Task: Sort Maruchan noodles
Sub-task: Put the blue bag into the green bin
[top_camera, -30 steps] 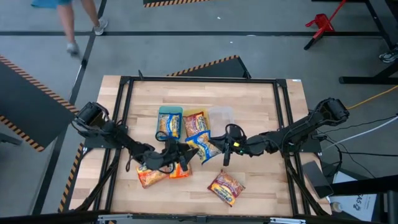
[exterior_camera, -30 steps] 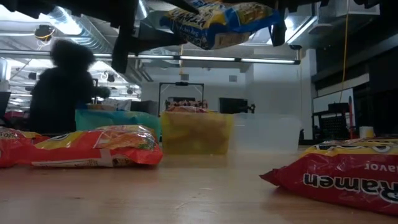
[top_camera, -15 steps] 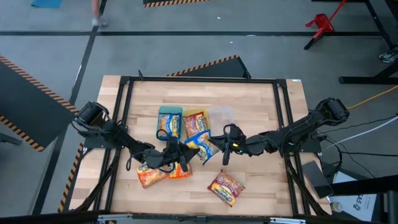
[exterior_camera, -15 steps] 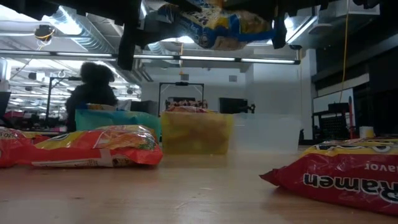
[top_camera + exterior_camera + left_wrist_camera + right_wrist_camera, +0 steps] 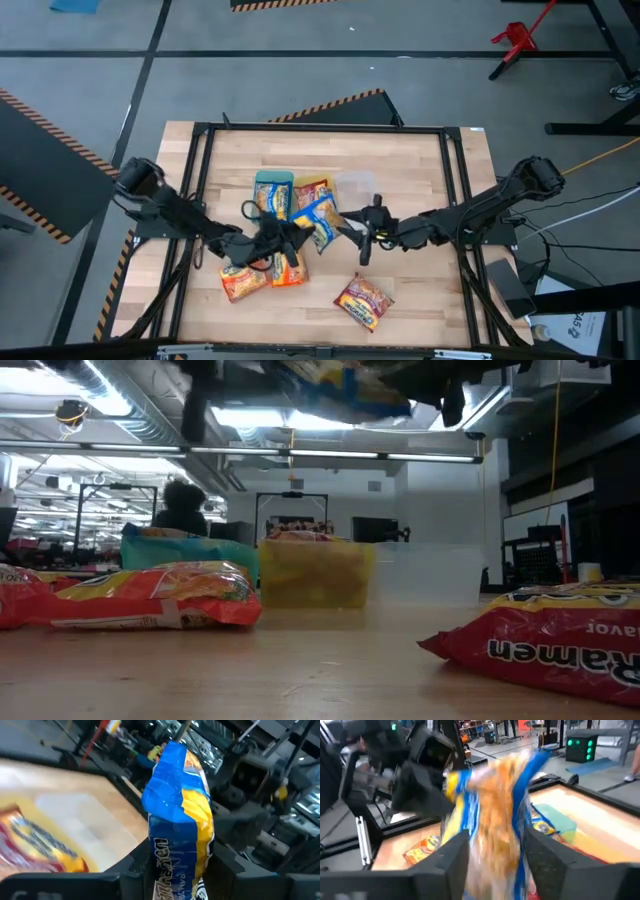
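A blue-yellow noodle packet hangs in the air over the table's middle, between my two arms. It also shows at the top of the low view. My left gripper is shut on it from the left. My right gripper stands open at the packet's other end; in the right wrist view its fingers stand on either side of the blurred packet. Two orange packets and a red packet lie flat on the table. My left gripper pinches the packet's near end between its two fingers. The fingers point level, coming from the table's left. The packet sticks out beyond them toward the right arm, creased and lifted clear of the table.
At the back stand a teal tray with a blue-yellow packet in it, a yellow tray with a red packet, and a clear tray. In the low view they stand in a row. A person shows far behind.
The blue-yellow packet has risen and shifted toward the table's left and far side together with my left gripper, drawing away from my right gripper, which has kept its place. A person behind the table has walked off.
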Robot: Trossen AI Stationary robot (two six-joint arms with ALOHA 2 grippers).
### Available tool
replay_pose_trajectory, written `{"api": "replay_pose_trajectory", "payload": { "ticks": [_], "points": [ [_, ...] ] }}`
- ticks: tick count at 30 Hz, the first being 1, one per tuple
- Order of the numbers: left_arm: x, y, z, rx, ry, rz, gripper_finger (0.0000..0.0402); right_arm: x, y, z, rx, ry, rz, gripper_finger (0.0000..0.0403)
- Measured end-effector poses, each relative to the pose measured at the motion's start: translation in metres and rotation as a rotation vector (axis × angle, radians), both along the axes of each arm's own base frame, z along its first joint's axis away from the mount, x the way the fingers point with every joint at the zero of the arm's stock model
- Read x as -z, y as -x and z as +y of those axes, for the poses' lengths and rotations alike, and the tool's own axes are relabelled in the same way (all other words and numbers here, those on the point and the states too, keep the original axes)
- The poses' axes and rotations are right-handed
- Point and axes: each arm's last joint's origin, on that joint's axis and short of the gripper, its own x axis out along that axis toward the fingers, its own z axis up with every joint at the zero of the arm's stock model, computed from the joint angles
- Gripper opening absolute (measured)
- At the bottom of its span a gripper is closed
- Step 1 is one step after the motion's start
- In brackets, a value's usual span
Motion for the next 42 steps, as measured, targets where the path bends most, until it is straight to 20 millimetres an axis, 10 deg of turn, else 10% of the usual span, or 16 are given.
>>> {"api": "replay_pose_trajectory", "payload": {
  "ticks": [10,21,42],
  "points": [
    [-0.045,0.051,0.039,-0.001,0.031,0.177,0.0114,-0.013,0.018,-0.009,0.045,0.070,0.066,0.0222],
    [-0.043,0.123,0.098,-0.058,0.268,0.497,0.0114,-0.006,0.018,-0.009,0.049,0.073,0.124,0.0223],
    [-0.014,0.124,0.148,0.168,0.435,0.564,0.0118,-0.005,0.019,-0.010,0.084,0.090,0.142,0.0223]
  ]
}}
